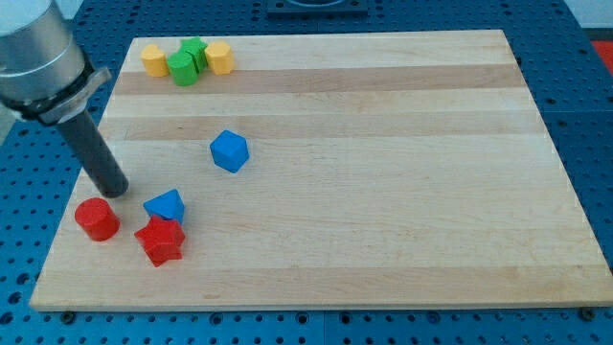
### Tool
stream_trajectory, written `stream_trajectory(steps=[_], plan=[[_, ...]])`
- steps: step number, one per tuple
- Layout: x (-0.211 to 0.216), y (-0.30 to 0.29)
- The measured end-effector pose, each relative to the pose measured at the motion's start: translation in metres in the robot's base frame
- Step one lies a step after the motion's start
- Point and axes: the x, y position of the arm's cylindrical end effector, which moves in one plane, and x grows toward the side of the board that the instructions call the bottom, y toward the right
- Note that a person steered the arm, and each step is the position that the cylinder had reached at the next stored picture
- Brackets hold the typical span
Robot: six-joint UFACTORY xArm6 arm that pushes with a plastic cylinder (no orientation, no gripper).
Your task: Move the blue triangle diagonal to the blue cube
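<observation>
Inspection of the wooden surface (383, 144) finds my tip (115, 191) resting near the view's left edge, just above the red cylinder (97, 219) and to the left of the blue triangle (165, 205), with a small gap to each. This rig carries no jaws; there is only the rod, so no grasp state applies.

The blue triangle lies in the lower-left area, touching or very nearly touching the red star (160, 240) directly below it. The blue cube (229, 150) stands apart, up and to the right of the triangle, with bare wood between them. A cluster at the top left, comprising a yellow block (153, 59), two green blocks (187, 63) and a second yellow block (219, 57), is well clear of the working zone.

Assessment: the triangle already lies roughly on a diagonal from the cube but at some remove; the step in hand appears to be closing that gap.

Recommendations:
- Set the tip against the triangle's lower-left side, so the push runs up and to the right.
- Approach without brushing the red cylinder or dragging the red star along.
- Keep the push through the triangle's middle, as an off-centre contact is likely to spin it.
- Stop short of the cube, corner facing corner, so the cube is not displaced.
</observation>
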Motion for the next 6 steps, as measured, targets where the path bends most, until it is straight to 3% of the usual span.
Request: stream_trajectory(steps=[2,4,6], plan=[[0.027,0.033],[0.021,0.169],[0.022,0.123]])
